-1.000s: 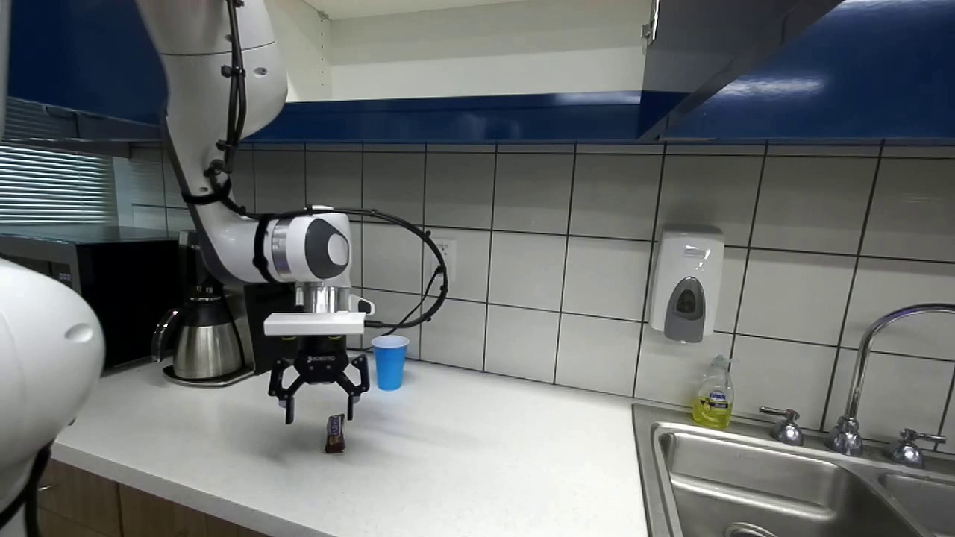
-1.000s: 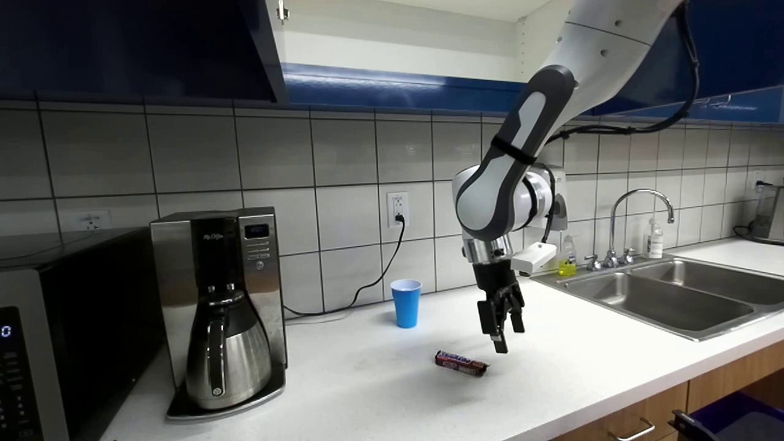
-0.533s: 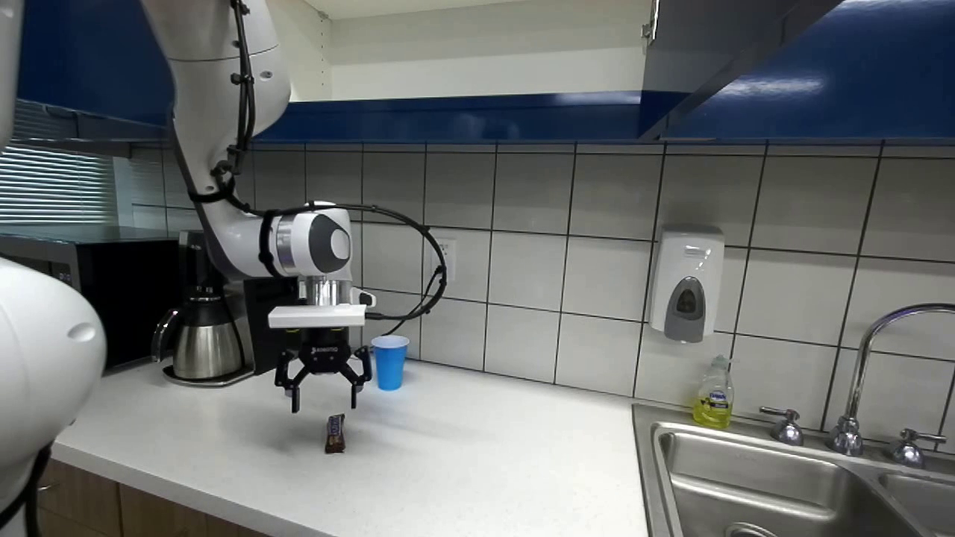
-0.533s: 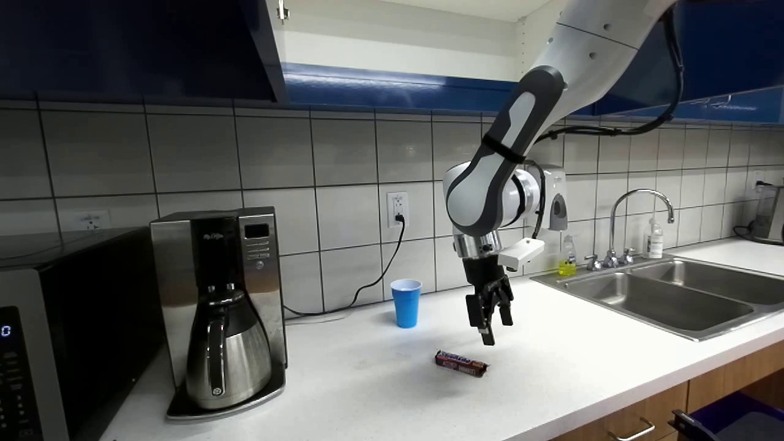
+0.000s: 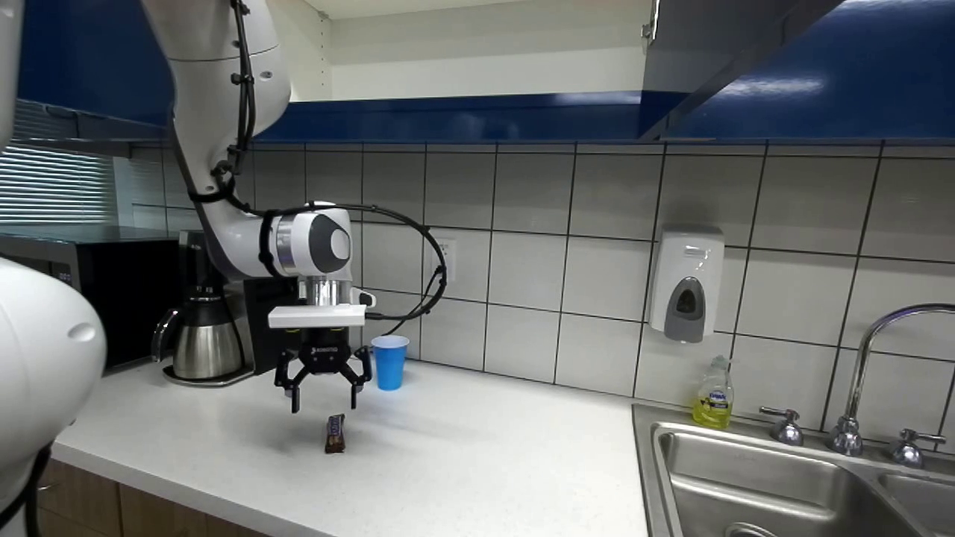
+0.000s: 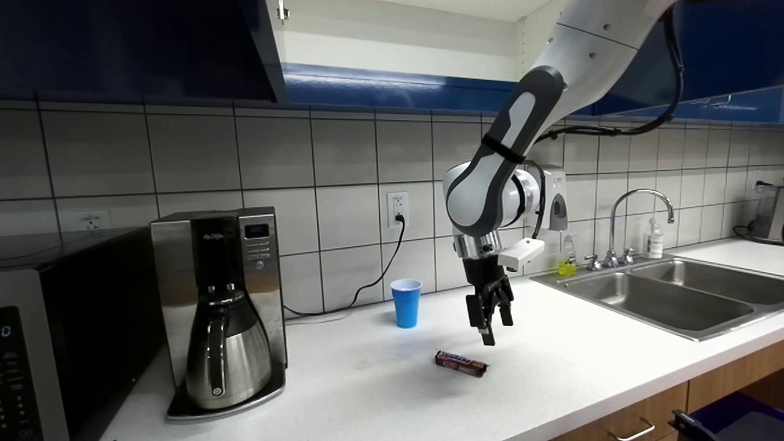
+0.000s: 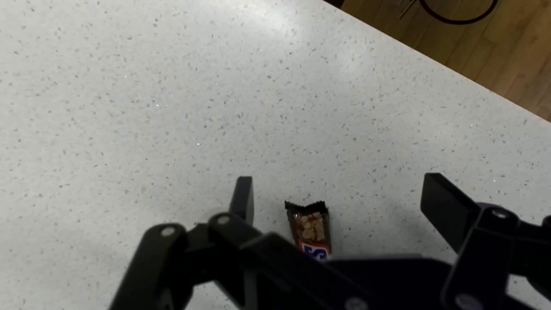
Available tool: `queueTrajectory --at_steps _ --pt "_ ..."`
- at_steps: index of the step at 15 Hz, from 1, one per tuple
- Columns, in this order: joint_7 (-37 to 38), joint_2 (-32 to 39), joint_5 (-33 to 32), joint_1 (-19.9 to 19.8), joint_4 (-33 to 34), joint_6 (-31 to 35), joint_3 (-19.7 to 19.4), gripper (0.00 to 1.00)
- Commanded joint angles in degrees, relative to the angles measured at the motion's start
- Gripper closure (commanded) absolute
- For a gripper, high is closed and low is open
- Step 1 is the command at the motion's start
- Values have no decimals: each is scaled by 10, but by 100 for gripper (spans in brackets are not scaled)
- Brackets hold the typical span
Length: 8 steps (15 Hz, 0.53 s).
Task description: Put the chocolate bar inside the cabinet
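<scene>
From here the hand [image 5: 324, 408] is spread wide above the counter [image 5: 485, 462], chocolate bar [image 6: 461, 364] lying on it, one end hidden in the wrist view. The open cabinet [image 5: 462, 118] is cropped up top tho.

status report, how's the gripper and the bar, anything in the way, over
Gripper open, above counter, holding nothing. Bar on counter, ungrasped. Cabinet open. Cup stands nearer the wall, seemingly not in the way.
</scene>
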Motion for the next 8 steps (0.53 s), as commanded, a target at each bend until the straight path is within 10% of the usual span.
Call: queueTrajectory --at_steps 1,8 --pt "-1 22 0 -6 21 2 8 0" --pt "20 98 -16 5 87 13 9 0"
